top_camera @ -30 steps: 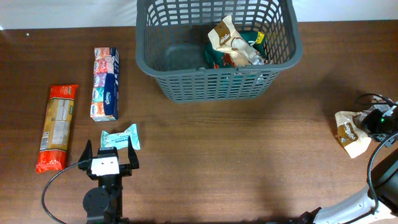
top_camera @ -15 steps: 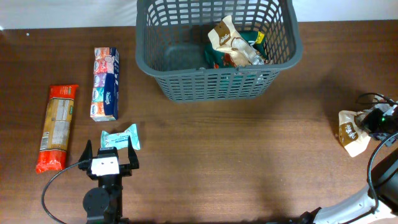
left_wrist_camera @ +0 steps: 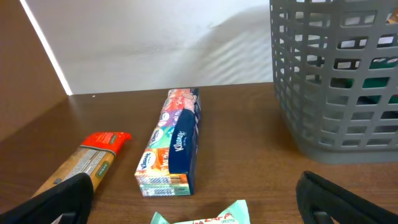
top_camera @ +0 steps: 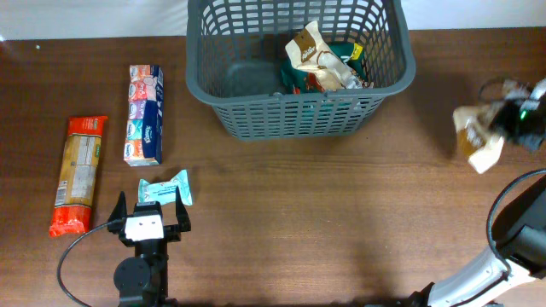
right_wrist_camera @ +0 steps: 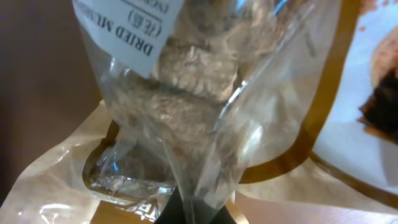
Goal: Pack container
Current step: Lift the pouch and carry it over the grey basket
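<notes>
Currently, likely the carry step: right gripper [top_camera: 517,116] clamped on the dried-mushroom packet [top_camera: 474,136], well right of the container [top_camera: 299,101] at the far edge of the table [top_camera: 341,222]; left gripper [top_camera: 151,205] wide open, empty; next you must bring the packet above the container, then release.

A long tissue pack [top_camera: 145,114] lies flat on the brown tabletop [top_camera: 324,213]. Left of it, well apart, lies a red-ended pasta packet [top_camera: 77,175]. Just off its near end sits a small teal snack packet [top_camera: 165,188].
</notes>
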